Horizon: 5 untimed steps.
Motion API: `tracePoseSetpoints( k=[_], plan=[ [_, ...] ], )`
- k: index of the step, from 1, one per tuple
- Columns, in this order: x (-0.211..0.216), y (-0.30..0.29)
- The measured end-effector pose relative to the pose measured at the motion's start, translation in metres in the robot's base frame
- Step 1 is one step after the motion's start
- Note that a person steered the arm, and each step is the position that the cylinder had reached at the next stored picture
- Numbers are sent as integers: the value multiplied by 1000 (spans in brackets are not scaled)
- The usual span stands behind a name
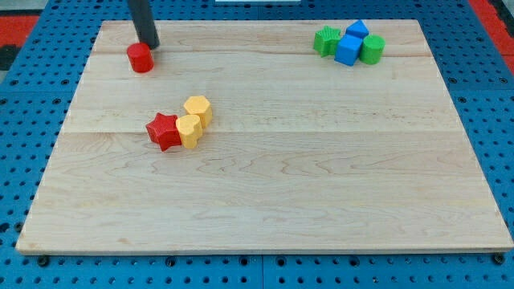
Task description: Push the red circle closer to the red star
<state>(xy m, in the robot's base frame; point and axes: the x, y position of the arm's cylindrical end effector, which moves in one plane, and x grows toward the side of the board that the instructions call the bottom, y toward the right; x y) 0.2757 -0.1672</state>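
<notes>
The red circle (140, 58) sits near the top left of the wooden board (265, 193). My tip (149, 44) is just above and slightly right of it, touching or almost touching its upper edge. The red star (164, 131) lies lower on the board, below and a little right of the circle. A yellow block (189, 130) touches the star's right side, and a yellow hexagon-like block (197, 108) sits just above that one.
At the top right stands a cluster: a green star (326, 40), a blue block (357, 30), a blue cube (348, 50) and a green cylinder (372, 49). A blue pegboard (24, 120) surrounds the board.
</notes>
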Motion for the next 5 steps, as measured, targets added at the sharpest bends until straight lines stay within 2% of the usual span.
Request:
tracePoseSetpoints(
  k=[1,2,3,5],
  plan=[
    [19,11],
    [-14,-5],
    [11,-26],
    [86,-17]
  ],
)
